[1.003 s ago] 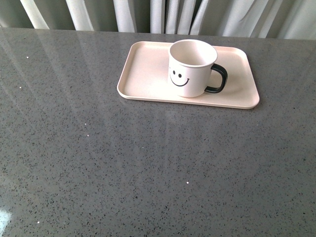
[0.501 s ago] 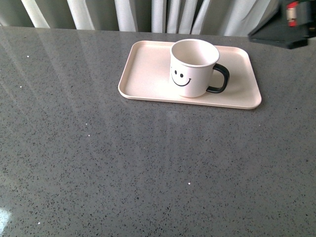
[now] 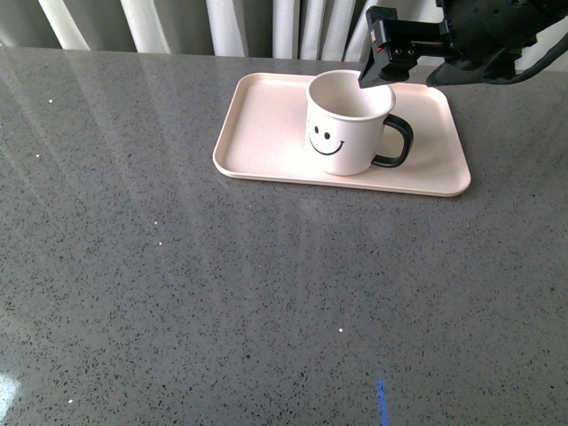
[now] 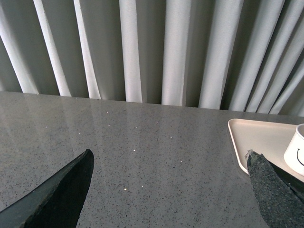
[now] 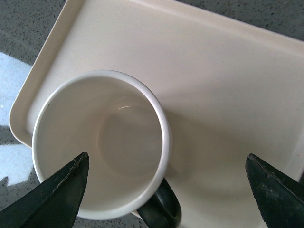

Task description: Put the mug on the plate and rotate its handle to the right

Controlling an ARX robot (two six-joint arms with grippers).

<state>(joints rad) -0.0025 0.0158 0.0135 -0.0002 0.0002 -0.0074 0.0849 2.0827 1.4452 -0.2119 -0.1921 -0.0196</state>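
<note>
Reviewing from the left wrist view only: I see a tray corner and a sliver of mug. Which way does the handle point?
Observer: Front view: the handle points to the robot's right.
Operator: Is the mug fully on the tray?
Observer: Yes, upright, inside the tray's rim.
Operator: And the right gripper?
Observer: Open over the mug, gripping nothing.

No words, brand names or numbers can be read anywhere. The only printed mark is a black smiley face [image 3: 325, 140], two dot eyes over a curved grin, on the side of the cream-white mug [image 3: 348, 106].
</note>
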